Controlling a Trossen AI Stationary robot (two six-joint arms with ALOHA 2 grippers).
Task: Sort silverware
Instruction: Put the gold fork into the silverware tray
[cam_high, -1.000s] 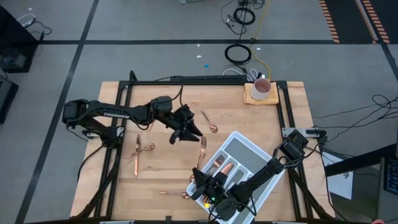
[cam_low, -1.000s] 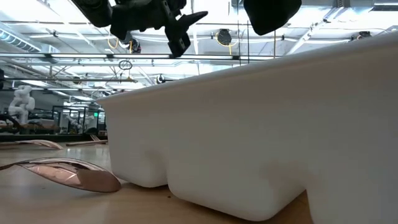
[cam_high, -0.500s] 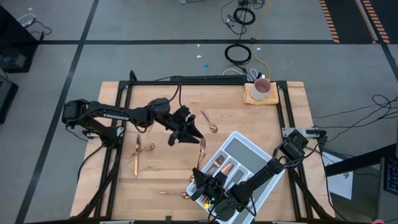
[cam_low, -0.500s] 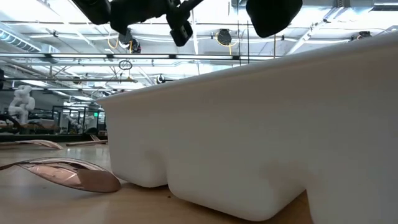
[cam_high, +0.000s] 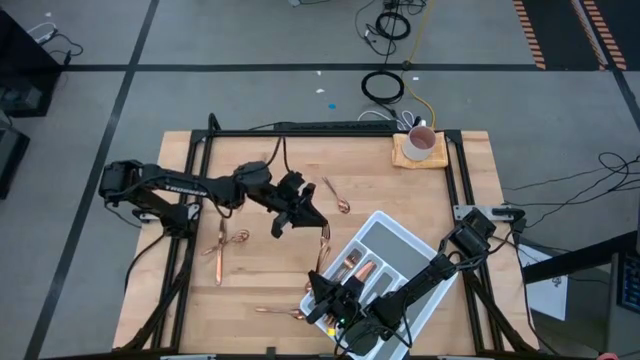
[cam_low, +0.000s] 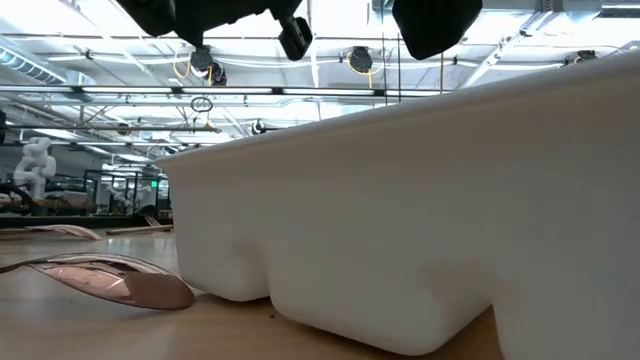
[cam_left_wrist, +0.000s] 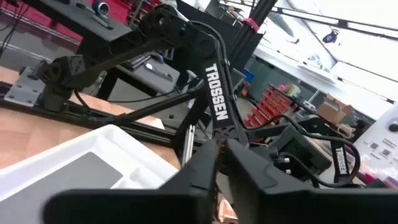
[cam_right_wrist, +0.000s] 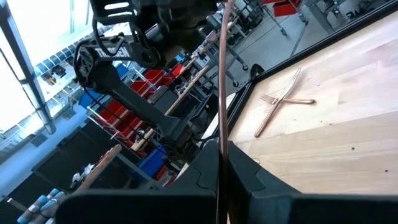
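My right gripper, at the white tray's near left corner, is shut on a slim copper fork that points toward the far edge. My left gripper hangs high over the table's middle, at the fork's free end, fingers closing on it with copper seen between them. Several copper pieces lie in the tray. Loose on the table lie a spoon, a crossed pair and another spoon. My right gripper pinches the fork's near end between its two fingers. The fingers are level and point toward the far edge, lying along the fork. The fork sticks straight out ahead of them, clear of the table.
A white mug stands on a wooden pad at the far right corner. The tray's wall fills the low view, with the near spoon lying beside it. Black frame rails run along the table's left, far and right edges.
My left gripper has risen and drawn back slightly toward the table's left, turning a little. Its fingers, spread a second ago in the low view, have come together. My right gripper and the fork have kept still.
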